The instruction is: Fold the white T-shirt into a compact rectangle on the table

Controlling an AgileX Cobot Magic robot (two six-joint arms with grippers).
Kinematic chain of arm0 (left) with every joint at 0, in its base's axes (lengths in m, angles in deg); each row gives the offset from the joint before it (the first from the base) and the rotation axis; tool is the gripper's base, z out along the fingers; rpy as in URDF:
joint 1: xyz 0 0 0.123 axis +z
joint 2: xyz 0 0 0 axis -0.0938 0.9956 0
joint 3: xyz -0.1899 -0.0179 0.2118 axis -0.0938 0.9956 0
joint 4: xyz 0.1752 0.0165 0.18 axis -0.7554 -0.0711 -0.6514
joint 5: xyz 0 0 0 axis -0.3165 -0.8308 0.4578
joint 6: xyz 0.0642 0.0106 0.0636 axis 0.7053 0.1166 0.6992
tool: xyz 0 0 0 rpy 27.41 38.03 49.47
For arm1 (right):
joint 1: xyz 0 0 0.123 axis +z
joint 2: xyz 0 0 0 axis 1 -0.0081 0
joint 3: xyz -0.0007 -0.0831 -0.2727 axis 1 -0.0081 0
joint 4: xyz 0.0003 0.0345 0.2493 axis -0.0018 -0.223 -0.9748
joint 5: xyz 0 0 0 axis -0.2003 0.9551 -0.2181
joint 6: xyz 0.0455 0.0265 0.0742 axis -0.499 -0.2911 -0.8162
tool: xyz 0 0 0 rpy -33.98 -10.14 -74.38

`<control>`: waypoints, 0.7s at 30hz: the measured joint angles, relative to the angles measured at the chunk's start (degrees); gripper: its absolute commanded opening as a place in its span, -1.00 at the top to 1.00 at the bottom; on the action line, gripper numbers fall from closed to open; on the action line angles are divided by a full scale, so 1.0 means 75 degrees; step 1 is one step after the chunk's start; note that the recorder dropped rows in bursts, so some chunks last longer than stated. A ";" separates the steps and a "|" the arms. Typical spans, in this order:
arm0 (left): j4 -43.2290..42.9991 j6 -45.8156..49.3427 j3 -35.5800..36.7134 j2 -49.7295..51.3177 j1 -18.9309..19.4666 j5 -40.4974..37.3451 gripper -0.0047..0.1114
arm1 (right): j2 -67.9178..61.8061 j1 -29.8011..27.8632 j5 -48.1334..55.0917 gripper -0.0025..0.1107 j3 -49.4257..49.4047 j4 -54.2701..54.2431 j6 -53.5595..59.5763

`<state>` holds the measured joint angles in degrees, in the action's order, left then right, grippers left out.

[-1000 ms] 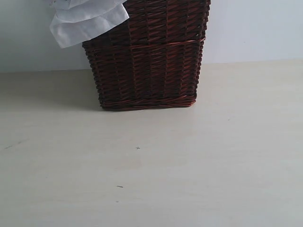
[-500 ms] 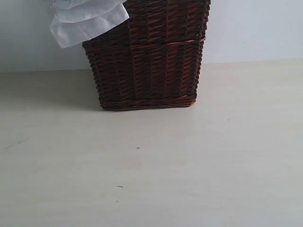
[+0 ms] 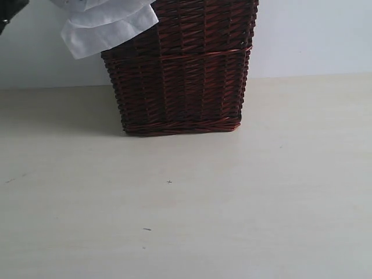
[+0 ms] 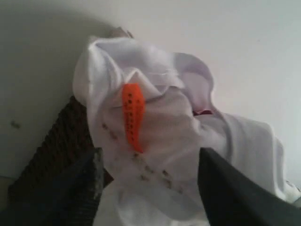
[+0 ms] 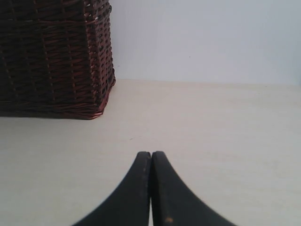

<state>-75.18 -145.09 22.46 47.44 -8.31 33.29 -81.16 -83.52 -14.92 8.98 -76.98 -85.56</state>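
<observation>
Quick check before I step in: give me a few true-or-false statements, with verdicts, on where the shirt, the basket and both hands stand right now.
1. The white T-shirt lies spread flat on the table. False: it is bunched up and hangs over the rim of the wicker basket.
2. The right hand is shut and holds nothing. True.
3. The left hand is clamped on the shirt. False: it is open, with its fingers apart on either side of the cloth.
4. The orange neck tag shows in the left wrist view. True.
5. The basket lies tipped on its side. False: it stands upright on the table.
</observation>
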 measured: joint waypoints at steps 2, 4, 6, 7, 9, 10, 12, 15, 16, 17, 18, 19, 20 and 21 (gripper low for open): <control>-0.0313 -0.0571 -0.0734 0.0763 0.0000 -0.0147 -0.09 | 0.0000 0.0000 0.0000 0.96 0.0000 0.0000 0.0000; -0.0448 -0.0845 -0.1289 0.1418 0.0035 -0.0351 -0.09 | 0.0000 0.0000 0.0000 0.96 0.0000 0.0000 0.0000; -0.0508 -0.1066 -0.1642 0.1927 0.0099 -0.0240 -0.09 | 0.0000 0.0000 0.0000 0.96 0.0000 0.0000 0.0000; -0.0521 -0.1285 -0.1770 0.2164 0.0130 0.0118 -0.09 | 0.0000 0.0000 0.0000 0.96 0.0000 0.0000 0.0000; -0.0551 -0.1602 -0.1947 0.2584 0.0130 0.0935 -0.09 | 0.0000 0.0000 0.0000 0.96 0.0000 0.0000 0.0000; -0.0568 -0.1700 -0.2014 0.2690 0.0130 0.1272 -0.09 | 0.0000 0.0000 0.0000 0.96 0.0000 0.0000 0.0000; -0.0568 -0.1809 -0.2109 0.2836 0.0130 0.1719 -0.09 | 0.0000 0.0000 0.0000 0.96 0.0000 0.0000 0.0000; -0.0597 -0.1825 -0.2151 0.2775 0.0241 0.2286 -0.08 | 0.0000 0.0000 0.0000 0.96 0.0000 0.0000 0.0000; -0.0613 -0.1825 -0.2151 0.2713 0.0280 0.2379 -0.08 | 0.0000 0.0000 0.0000 0.96 0.0000 0.0000 0.0000; -0.0629 -0.1842 -0.2151 0.2662 0.0319 0.2458 -0.06 | 0.0000 0.0000 0.0000 0.96 0.0000 0.0000 0.0000; -0.0629 -0.1855 -0.2151 0.2592 0.0353 0.2528 -0.01 | 0.0000 0.0000 0.0000 0.96 0.0000 0.0000 0.0000; -0.0660 -0.1874 -0.2166 0.2557 0.0382 0.2587 0.10 | 0.0000 0.0000 0.0000 0.96 0.0000 0.0000 0.0000; -0.0682 -0.1917 -0.2178 0.2525 0.0395 0.2646 0.21 | 0.0000 0.0000 0.0000 0.96 0.0000 0.0000 0.0000; -0.0710 -0.1954 -0.2178 0.2508 0.0401 0.2706 0.39 | 0.0000 0.0000 0.0000 0.96 0.0000 0.0000 0.0000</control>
<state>-80.51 -159.74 6.13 66.26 -5.30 53.59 -81.16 -83.52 -14.92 8.98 -76.98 -85.56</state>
